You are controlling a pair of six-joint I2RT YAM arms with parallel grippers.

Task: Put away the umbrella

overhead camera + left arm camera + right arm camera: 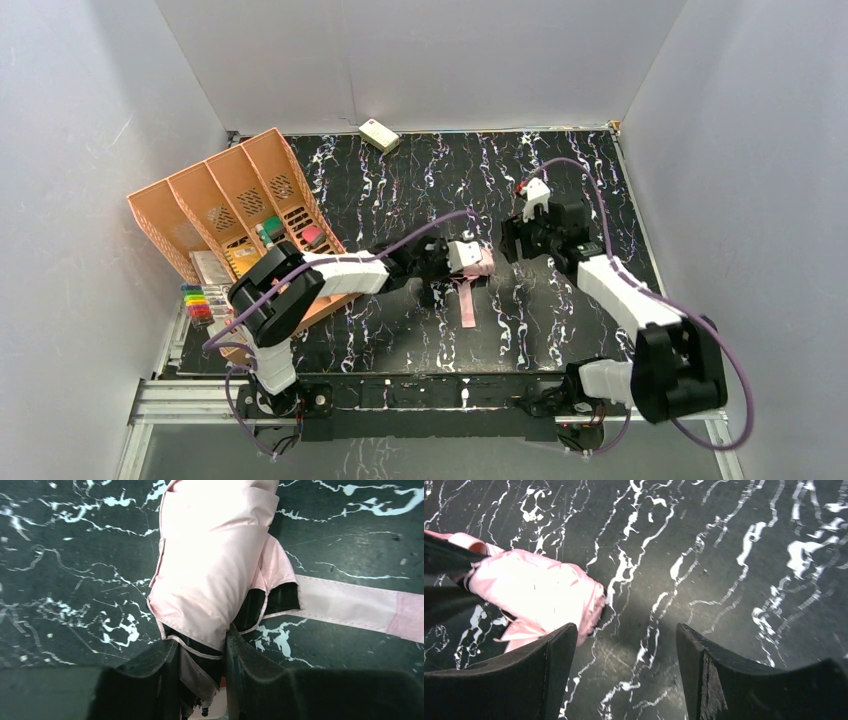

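Your left pincer (pixel 202 675) clamped the bundled umbrella (pixel 215 565), shiny pink with black lining showing. Your right pincer (pixel 624 647) stood open nearby.

Black white-veined tabletop (pixel 560 330). Orange four-compartment organizer (pixel 225 205) tilted at left side, small items inside. Cream box (pixel 379 134) at far edge, well apart. Row of coloured markers (pixel 198 303) beside organizer's near end.

Mid-table taken by the umbrella (pixel 210 565), with left gripper (pixel 200 652) clamped on it and right gripper (pixel 625 635) gaping just beside. Table's (pixel 560 170) left edge walled by an orange divided bin (pixel 240 200); cream box (pixel 379 134) at far edge. Open toward far-right corner.
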